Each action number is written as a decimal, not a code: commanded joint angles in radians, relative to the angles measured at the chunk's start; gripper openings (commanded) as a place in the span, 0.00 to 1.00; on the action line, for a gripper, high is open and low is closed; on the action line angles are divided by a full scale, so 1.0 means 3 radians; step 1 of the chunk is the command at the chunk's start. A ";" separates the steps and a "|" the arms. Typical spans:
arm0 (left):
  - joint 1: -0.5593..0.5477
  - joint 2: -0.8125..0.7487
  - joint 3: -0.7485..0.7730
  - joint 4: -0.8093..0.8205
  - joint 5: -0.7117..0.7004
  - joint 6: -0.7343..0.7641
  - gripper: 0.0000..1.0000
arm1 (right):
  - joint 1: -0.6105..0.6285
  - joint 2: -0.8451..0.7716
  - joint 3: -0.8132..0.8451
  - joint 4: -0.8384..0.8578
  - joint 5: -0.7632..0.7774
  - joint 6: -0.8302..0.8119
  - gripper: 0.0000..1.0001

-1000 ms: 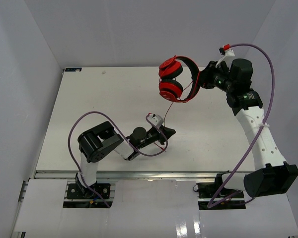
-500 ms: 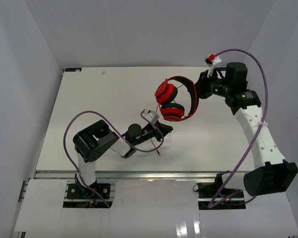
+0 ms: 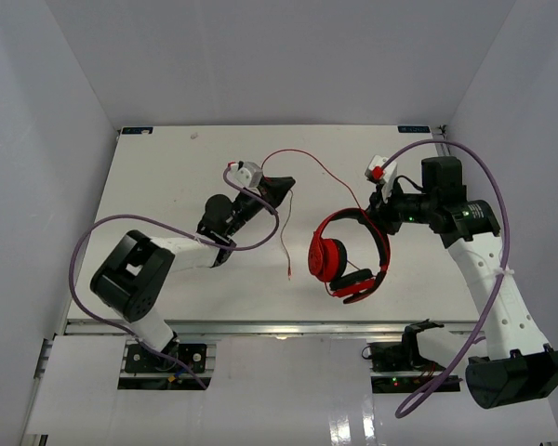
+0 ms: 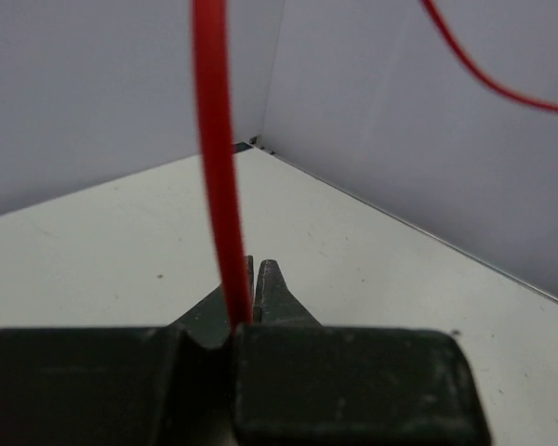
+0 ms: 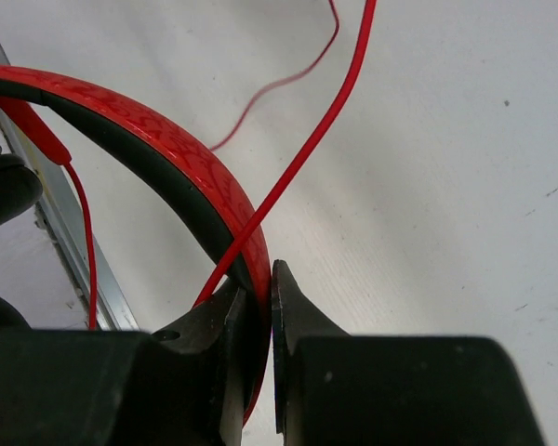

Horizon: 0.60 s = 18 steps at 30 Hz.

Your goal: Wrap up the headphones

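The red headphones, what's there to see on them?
The headphones are glossy red, plastic-looking, with black ear pads and a black inner band. The right gripper is shut on the headband, cups toward the table's near edge. Their thin red cord arcs to the left gripper, shut on it; the loose end trails beyond.

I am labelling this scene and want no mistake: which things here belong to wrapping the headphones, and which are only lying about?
Belong to the job: headphones, held at the headband by the right gripper; red cord, pinched in the left gripper.

Only there: purple robot cables; white table.
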 commanded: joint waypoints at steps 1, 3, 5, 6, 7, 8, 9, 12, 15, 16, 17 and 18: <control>0.0033 -0.0422 -0.0250 0.0015 -0.0073 0.0237 0.00 | 0.0001 -0.0044 -0.0159 0.0113 0.0188 -0.0061 0.08; 0.0060 -0.0554 -0.0428 0.0059 -0.0110 0.0252 0.00 | -0.0001 -0.0037 -0.0202 0.0197 0.0246 -0.0007 0.08; 0.0085 -0.0697 -0.0530 0.0095 -0.0122 0.0253 0.00 | -0.0001 -0.0029 -0.0232 0.0266 0.0329 0.0070 0.08; 0.0104 -0.0726 -0.0565 0.0105 -0.0108 0.0248 0.00 | -0.0005 -0.0028 -0.0238 0.0318 0.0352 0.0088 0.08; 0.0119 -0.0768 -0.0613 0.0106 -0.0094 0.0243 0.00 | -0.0006 -0.0024 -0.0238 0.0346 0.0371 0.0120 0.08; 0.0127 -0.0795 -0.0646 0.0112 -0.0089 0.0240 0.00 | -0.0006 -0.0021 -0.0243 0.0381 0.0429 0.0154 0.08; 0.0134 -0.0817 -0.0678 0.0126 -0.0087 0.0235 0.00 | -0.0006 -0.0017 -0.0250 0.0418 0.0486 0.0183 0.08; 0.0170 -0.0875 -0.0766 0.0258 -0.0102 0.0204 0.00 | -0.0006 -0.0005 -0.0277 0.0483 0.0587 0.0218 0.08; 0.0211 -0.0972 -0.0829 0.0331 -0.0128 0.0180 0.00 | -0.0009 0.0002 -0.0305 0.0528 0.0672 0.0233 0.08; 0.0231 -0.1005 -0.0842 0.0324 -0.0132 0.0174 0.00 | -0.0011 0.0004 -0.0311 0.0536 0.0681 0.0233 0.08; 0.0255 -0.1035 -0.0855 0.0310 -0.0132 0.0171 0.00 | -0.0011 0.0008 -0.0315 0.0539 0.0681 0.0233 0.08; 0.0290 -0.1055 -0.0863 0.0281 -0.0132 0.0171 0.00 | -0.0014 0.0013 -0.0312 0.0539 0.0667 0.0238 0.08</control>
